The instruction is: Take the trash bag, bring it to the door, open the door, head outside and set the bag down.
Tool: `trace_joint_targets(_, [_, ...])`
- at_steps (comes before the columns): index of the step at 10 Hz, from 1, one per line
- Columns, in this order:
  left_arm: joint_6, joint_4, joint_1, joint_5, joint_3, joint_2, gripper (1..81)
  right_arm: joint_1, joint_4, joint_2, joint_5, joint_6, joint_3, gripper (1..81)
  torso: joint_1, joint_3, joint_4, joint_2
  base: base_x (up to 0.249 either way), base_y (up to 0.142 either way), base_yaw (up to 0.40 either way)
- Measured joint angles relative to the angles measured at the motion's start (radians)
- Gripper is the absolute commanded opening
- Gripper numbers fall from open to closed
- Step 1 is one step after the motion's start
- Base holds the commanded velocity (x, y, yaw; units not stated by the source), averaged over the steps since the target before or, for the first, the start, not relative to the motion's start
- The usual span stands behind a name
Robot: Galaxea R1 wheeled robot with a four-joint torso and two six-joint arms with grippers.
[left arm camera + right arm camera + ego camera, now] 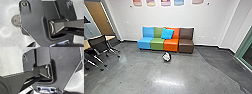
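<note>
We see 1 b/w bag (166,57) on floor (136,75) nr orange seat (170,45); can't tell if L claw (44,45) or R claw (47,92) is apart.

Head view, upper centre: blue seat (145,43), green seat (156,44), orange seat (170,46), brown seat (186,46) in a row; bright-blue cushion (167,34) leaning across green and orange backs. Top edge: wall pictures (165,2). Left: black wheeled chair (98,44) at light-topped table (86,45).
</note>
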Motion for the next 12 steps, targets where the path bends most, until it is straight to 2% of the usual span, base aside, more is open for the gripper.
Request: trace_joint_targets(12, [0.0, 0.0, 0.0, 0.0, 0.0, 0.0, 81.1, -0.005, 0.0, 0.0, 0.002, 0.0, 0.0, 81.1, 0.0, 0.0, 0.0, 0.0, 0.163, 0.088, 0.0])
